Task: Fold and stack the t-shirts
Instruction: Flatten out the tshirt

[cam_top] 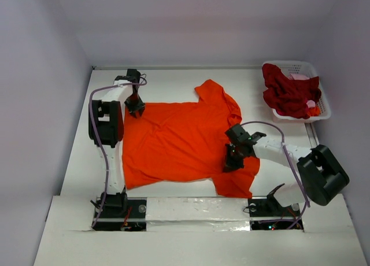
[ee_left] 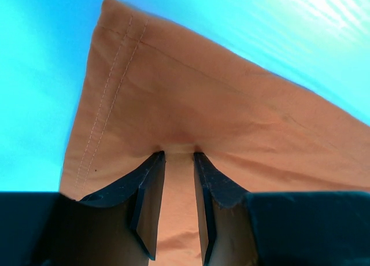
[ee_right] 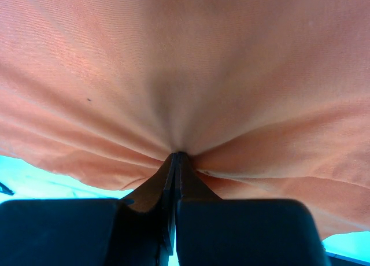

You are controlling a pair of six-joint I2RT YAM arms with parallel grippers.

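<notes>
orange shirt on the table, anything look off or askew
Nothing torn or spilled. The orange t-shirt lies spread but rumpled, with creases fanning out from where the right gripper pinches it by the near sleeve.

The crimson shirt (cam_top: 287, 92) hides most of the pink cloth (cam_top: 299, 77), and the 2 wrist views cut off the orange shirt (ee_left: 219, 115).

A robot lab test cell: plain white walls (cam_top: 173, 29) box in a white bench (cam_top: 173, 78); a left arm (cam_top: 106, 124) and right arm (cam_top: 321, 173) are bolted at its near edge.
</notes>
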